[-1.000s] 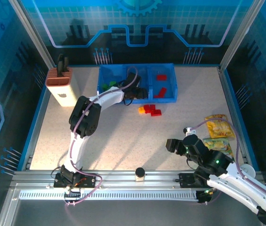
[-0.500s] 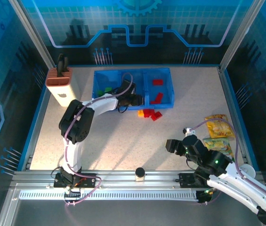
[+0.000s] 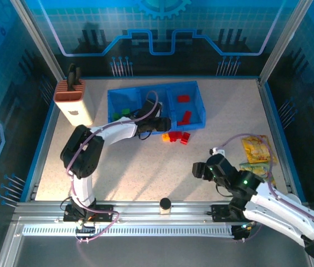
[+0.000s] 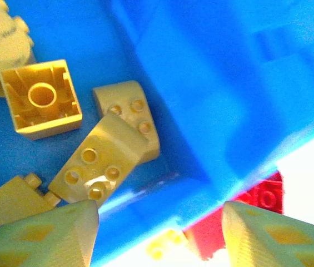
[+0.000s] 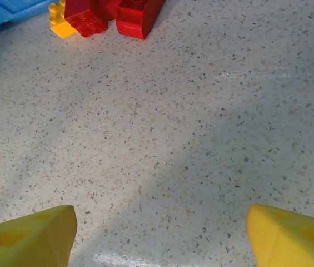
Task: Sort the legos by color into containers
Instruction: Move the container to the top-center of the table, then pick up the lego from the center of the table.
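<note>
On the speckled table [image 3: 118, 167], my left gripper [image 4: 162, 239] straddles the containers' [image 4: 201, 100] near wall, jaws apart, empty, seemingly lined up for stray red legos [image 4: 262, 197]; the right gripper [image 5: 157, 233] hangs wide, empty, out of the way.

On my screen the containers [image 3: 112, 105] read translucent blue all over. The legos inside come in three colours: green [image 3: 124, 112], plain yellow [image 4: 41, 97] and red [image 3: 184, 98]. The loose legos on the table are glossy red [image 5: 115, 14], with one yellow-orange [image 5: 61, 25]. The table [image 5: 201, 122] is cream, peppered with fine dark and brown speckles. The left gripper [image 4: 159, 231] has yellow fingers [image 4: 40, 233] with a fine ribbed texture, and the right gripper [image 5: 159, 233] has matching yellow fingers [image 5: 26, 233]. The snack packets [image 3: 258, 151] are yellow with green. The block [image 3: 72, 103] is brown over white, with black handles. The back wall [image 3: 157, 22] is blue with a pale grid.
</note>
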You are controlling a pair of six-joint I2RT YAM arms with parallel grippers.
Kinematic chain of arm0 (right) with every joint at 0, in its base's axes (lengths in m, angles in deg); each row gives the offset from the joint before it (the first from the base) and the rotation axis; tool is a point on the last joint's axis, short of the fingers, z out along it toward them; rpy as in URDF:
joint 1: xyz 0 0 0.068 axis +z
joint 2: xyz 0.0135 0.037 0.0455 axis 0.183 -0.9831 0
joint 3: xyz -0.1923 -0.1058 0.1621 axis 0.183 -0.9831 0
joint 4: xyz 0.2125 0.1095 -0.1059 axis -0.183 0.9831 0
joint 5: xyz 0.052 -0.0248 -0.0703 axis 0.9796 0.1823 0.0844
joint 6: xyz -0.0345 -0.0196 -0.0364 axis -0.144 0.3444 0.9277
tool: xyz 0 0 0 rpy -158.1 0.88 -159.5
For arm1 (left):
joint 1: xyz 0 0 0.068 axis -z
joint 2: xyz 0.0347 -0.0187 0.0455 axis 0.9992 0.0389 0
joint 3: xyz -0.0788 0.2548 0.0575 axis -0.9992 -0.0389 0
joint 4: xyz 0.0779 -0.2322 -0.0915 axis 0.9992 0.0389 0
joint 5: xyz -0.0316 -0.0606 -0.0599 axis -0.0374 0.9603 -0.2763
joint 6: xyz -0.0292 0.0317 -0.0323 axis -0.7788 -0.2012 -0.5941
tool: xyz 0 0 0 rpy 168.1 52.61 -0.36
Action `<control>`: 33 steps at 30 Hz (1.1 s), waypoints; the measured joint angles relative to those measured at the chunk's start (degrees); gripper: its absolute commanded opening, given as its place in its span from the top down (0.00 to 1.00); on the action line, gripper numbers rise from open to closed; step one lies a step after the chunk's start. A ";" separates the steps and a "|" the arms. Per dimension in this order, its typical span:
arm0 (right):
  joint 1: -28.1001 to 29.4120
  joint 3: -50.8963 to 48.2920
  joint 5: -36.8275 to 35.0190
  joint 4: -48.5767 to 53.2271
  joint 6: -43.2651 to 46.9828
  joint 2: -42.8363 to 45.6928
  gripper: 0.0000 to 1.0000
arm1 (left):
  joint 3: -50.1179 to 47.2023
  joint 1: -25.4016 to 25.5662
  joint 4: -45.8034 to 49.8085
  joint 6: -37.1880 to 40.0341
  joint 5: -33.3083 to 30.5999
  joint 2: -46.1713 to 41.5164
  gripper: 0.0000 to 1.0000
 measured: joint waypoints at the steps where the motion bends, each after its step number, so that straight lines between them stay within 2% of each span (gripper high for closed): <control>1: -0.35 1.44 0.09 -0.39 0.59 -2.54 0.19 | 0.02 0.00 0.42 0.04 -0.02 -1.68 0.38; 9: -7.23 11.21 4.98 -5.81 5.88 -22.21 0.20 | -3.02 0.57 1.57 0.00 -1.16 -19.47 0.38; 15: -12.24 17.11 10.21 -9.22 9.42 -33.92 0.22 | -15.45 4.63 2.62 -1.07 -4.15 -34.40 0.38; 20: -14.08 23.02 12.31 -10.69 11.58 -43.54 0.27 | -26.23 8.41 8.35 -3.58 -8.02 -44.78 0.38; 27: -14.93 29.92 12.13 -11.56 13.05 -54.58 0.33 | -33.92 10.16 16.55 -7.63 -12.61 -62.93 0.39; 33: -14.99 33.55 8.59 -10.43 13.09 -59.91 0.35 | -37.07 10.23 20.63 -10.01 -14.29 -69.75 0.39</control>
